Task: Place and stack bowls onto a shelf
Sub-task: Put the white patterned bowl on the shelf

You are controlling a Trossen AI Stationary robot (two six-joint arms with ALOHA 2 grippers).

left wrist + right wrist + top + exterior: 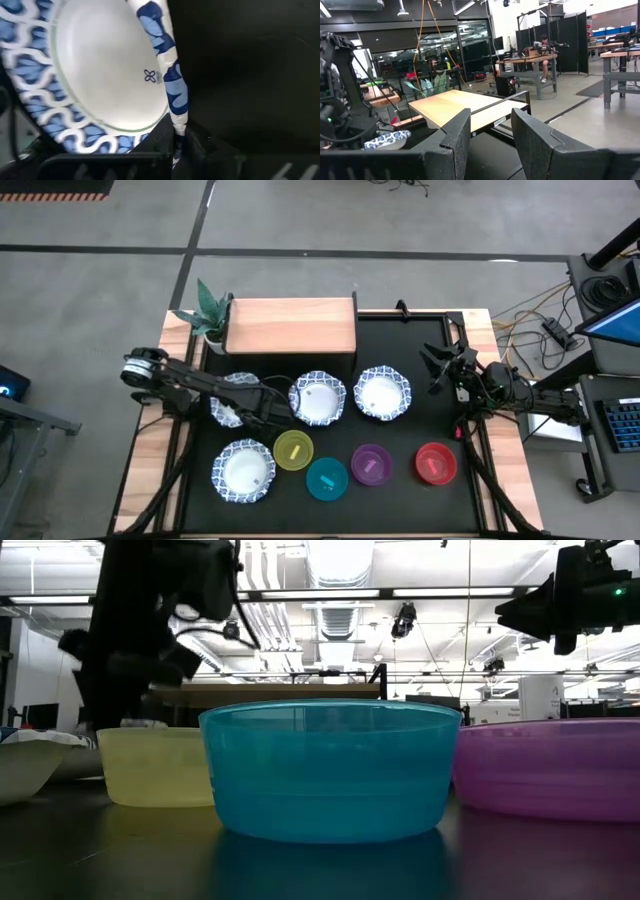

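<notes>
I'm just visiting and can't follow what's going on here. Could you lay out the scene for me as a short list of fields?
Shelf: light-wood shelf at the mat's far edge, no bowls on it
Patterned bowls: four, none stacked
Plain bowls: yellow-green, teal, purple, red, on the mat
Left gripper: shut on the rim of one patterned bowl
Right gripper: open, empty, at the mat's right side
Plant: beside the shelf

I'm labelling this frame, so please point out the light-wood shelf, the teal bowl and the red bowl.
Light-wood plank shelf (291,326): high view, middle of its top.
Teal plastic bowl (330,768): low view, front wall.
Red plastic bowl (435,463): high view, inside bottom.
</notes>
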